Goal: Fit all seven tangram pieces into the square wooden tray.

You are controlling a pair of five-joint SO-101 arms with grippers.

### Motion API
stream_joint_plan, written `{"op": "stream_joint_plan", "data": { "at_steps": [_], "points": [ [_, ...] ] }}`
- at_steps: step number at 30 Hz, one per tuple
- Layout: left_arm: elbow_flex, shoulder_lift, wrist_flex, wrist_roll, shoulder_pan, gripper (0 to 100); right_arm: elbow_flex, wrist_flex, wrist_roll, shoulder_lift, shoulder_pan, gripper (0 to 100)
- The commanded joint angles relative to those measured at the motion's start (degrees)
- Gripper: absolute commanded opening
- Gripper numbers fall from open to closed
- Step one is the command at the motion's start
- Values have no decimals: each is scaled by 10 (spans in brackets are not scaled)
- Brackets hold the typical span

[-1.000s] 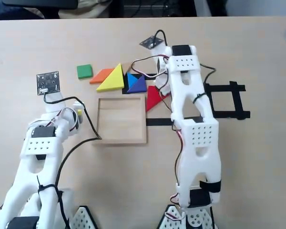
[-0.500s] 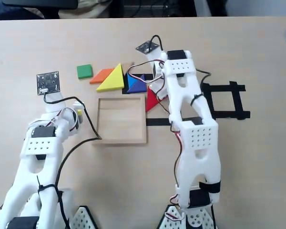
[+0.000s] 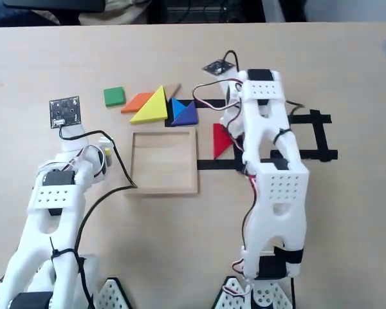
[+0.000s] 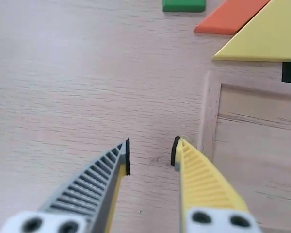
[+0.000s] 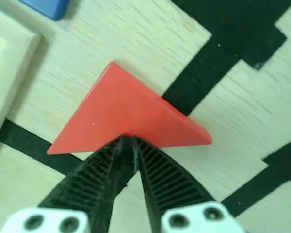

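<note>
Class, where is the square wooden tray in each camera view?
High view: wooden tray mid-table, between the arms.
Left wrist view: its rim beside the left gripper.
Right wrist view: its pale corner near the red triangle.
Shared landmark: blue piece, high and right wrist.

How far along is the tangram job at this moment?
Done: nothing; the tray holds no piece. In hand: the right gripper, shut, has its tips against the edge of the red triangle, flat on the table beside the tray. The left gripper hangs open over the table by the tray's wall. Left: every piece, including the yellow triangle, green square and blue triangle.
</note>
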Motion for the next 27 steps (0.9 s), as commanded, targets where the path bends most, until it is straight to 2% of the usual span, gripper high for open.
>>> {"op": "stream_joint_plan", "data": {
  "at_steps": [1,7,14,20,27],
  "points": [
    [-7,-4,-9,1,2,166,14,10,11,-3,34,11],
    [-7,-4,-9,1,3,166,44,59,68,11,25,11],
    [-8,-4,-9,1,4,166,36,67,76,25,12,11],
    [-8,-3,-9,1,5,166,-7,57,74,29,-34,11],
    [-7,-3,-9,1,6,166,-116,48,72,59,-19,11]
  ]
}}
